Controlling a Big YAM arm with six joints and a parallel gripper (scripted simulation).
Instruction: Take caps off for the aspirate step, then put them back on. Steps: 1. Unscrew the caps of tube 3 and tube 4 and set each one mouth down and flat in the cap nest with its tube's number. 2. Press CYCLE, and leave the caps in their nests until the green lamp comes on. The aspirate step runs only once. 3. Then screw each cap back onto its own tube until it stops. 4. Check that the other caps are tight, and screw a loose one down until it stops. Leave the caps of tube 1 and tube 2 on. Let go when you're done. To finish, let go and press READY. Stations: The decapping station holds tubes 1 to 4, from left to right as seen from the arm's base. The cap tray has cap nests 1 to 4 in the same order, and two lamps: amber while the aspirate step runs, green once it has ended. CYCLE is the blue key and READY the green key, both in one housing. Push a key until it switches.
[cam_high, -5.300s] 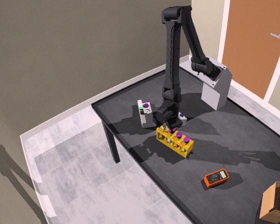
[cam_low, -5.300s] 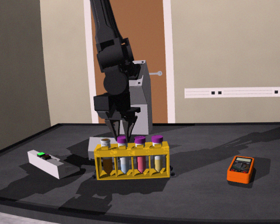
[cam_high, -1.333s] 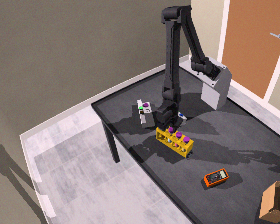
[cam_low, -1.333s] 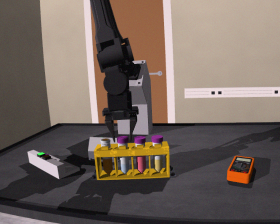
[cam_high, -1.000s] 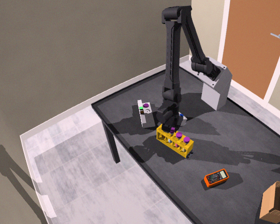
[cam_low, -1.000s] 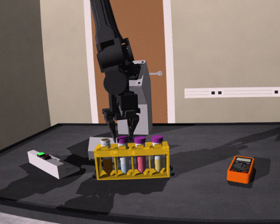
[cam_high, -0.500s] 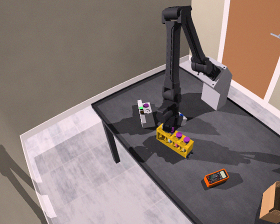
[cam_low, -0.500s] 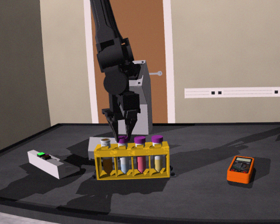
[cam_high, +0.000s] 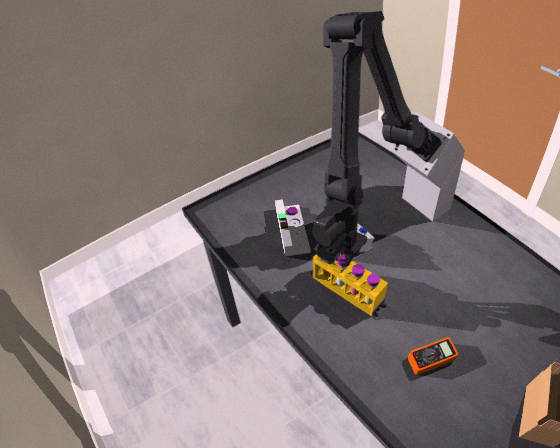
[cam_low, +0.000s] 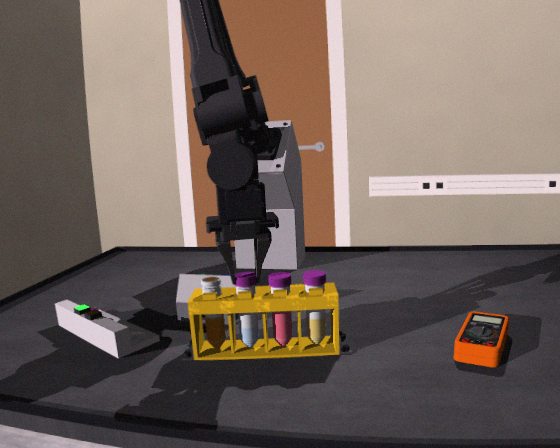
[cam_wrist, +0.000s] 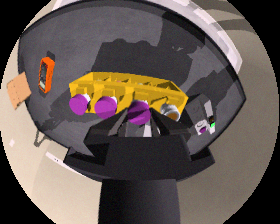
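My gripper (cam_high: 342, 258) (cam_low: 246, 280) (cam_wrist: 139, 110) points down over the yellow decapping station (cam_high: 379, 299) (cam_low: 265, 356) (cam_wrist: 90, 80), shut on the purple cap of tube 3 (cam_low: 245, 282) (cam_wrist: 139, 112), which sits on its tube. Tube 4 (cam_low: 211, 286) (cam_wrist: 170, 113) stands uncapped beside it. The caps of tube 2 (cam_high: 357, 270) (cam_low: 279, 280) (cam_wrist: 105, 107) and tube 1 (cam_high: 373, 279) (cam_low: 314, 278) (cam_wrist: 80, 104) are on. One purple cap (cam_high: 292, 211) (cam_wrist: 202, 130) lies in the end nest of the cap tray (cam_high: 298, 245) (cam_low: 90, 327). The green lamp (cam_high: 282, 216) (cam_low: 82, 308) (cam_wrist: 212, 125) is lit.
The key housing (cam_high: 368, 240) (cam_low: 188, 291) with the blue key (cam_high: 363, 230) stands behind the station, partly hidden; the green key is not visible. An orange multimeter (cam_high: 433, 356) (cam_low: 481, 340) (cam_wrist: 46, 75) and an open cardboard box (cam_high: 537, 400) (cam_wrist: 19, 90) are farther along the table.
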